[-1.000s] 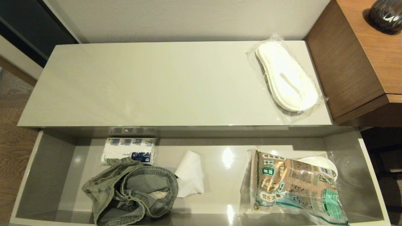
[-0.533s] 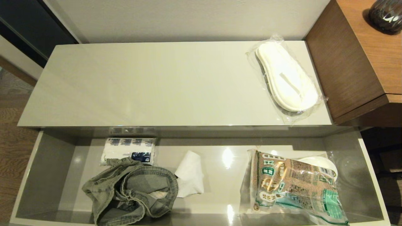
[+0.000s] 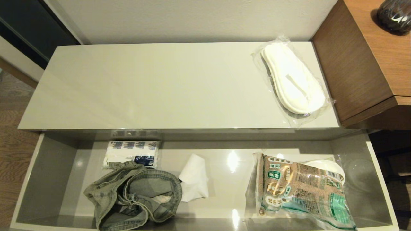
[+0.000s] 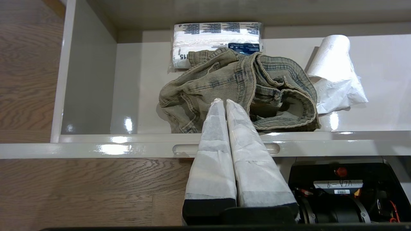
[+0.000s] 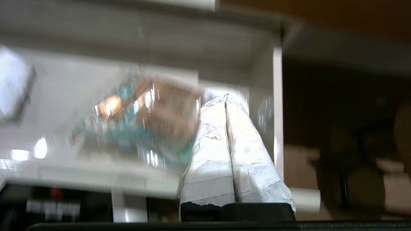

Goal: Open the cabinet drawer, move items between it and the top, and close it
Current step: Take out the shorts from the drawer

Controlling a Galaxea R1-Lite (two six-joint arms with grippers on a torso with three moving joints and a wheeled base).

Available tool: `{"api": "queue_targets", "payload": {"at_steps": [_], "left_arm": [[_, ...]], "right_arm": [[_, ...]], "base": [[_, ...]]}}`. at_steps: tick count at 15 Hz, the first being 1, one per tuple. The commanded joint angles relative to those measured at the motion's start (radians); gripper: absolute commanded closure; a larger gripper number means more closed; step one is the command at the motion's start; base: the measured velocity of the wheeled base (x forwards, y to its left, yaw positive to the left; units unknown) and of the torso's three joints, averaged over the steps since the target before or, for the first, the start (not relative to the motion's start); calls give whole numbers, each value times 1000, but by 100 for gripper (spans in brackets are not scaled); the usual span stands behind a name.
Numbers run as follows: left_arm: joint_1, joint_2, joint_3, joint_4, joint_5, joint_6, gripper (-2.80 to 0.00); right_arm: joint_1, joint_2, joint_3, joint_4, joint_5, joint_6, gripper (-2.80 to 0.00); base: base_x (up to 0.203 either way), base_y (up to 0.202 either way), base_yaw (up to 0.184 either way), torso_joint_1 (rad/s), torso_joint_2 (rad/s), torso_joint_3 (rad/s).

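Observation:
The cabinet drawer (image 3: 48, 173) stands pulled out below the top (image 3: 160, 86). A clear-wrapped pair of white slippers (image 3: 293, 80) lies at the top's right end. A crumpled grey-green denim garment (image 3: 135, 192) lies in the drawer's left half. Neither gripper shows in the head view. My left gripper (image 4: 222, 101) is shut and empty, held over the drawer's front edge (image 4: 96, 147) and pointing at the denim (image 4: 231, 86). My right gripper (image 5: 224, 97) is shut and empty too, near the drawer's right wall (image 5: 261, 106), beside the food packet (image 5: 154, 118).
In the drawer are a blue-and-white paper pack (image 3: 131, 153), a white roll of paper (image 3: 194, 178), and a brown-and-green food packet (image 3: 301, 192) over a white dish (image 3: 327, 166). A brown wooden desk (image 3: 362, 57) with a dark vase (image 3: 393, 14) adjoins the top's right end.
Nothing on the top or in the drawer has moved. The shadow over the drawer's right end is unchanged.

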Motion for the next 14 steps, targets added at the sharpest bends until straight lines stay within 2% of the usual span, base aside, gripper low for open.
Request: {"api": "queue_targets", "payload": {"at_steps": [1, 14], "left_arm": [[0, 2, 0, 0, 0, 0, 0], [0, 2, 0, 0, 0, 0, 0]], "right_arm": [[0, 4, 3, 9, -1, -2, 0], [0, 4, -1, 22, 0, -1, 0]], "base": [[0, 0, 0, 0, 0, 0], [0, 0, 0, 0, 0, 0]]}}
